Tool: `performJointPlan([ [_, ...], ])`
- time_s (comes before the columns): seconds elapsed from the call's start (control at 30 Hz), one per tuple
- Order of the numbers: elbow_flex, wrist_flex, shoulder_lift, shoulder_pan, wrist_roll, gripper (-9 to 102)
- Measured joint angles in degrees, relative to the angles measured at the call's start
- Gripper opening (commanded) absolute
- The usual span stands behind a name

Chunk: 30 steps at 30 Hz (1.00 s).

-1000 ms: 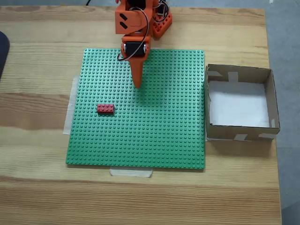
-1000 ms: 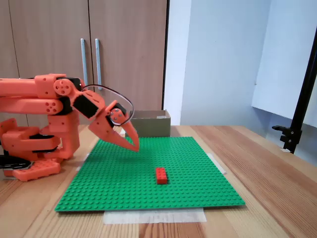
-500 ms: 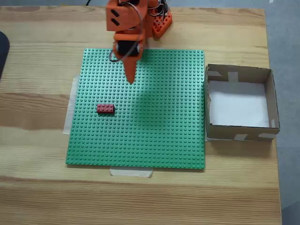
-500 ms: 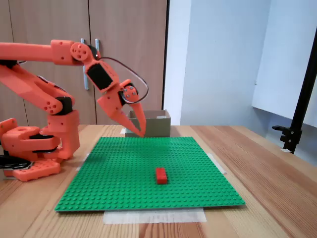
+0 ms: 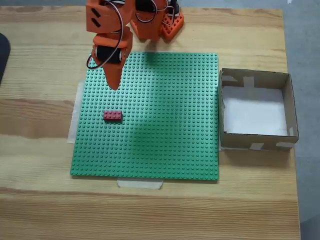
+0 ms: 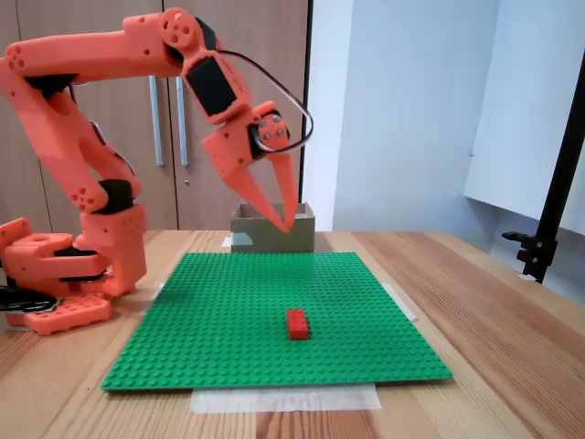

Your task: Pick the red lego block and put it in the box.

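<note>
red lego block (image 5: 112, 115) on baseplate, below raised tool (image 5: 113, 84)

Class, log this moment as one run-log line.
gripper: raised, empty | red lego block: on green baseplate | box: empty
</note>
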Motion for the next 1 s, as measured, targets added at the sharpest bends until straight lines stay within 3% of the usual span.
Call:
performJointPlan([
  [0.2, -10.2, 7.3, -7.8, 2.0, -1.4, -1],
  [0.63, -19.9, 13.9, -22.7, 4.3, -5.0, -1],
  [1.0, -22.8, 16.0, -32.2, 4.8, -7.4, 11],
])
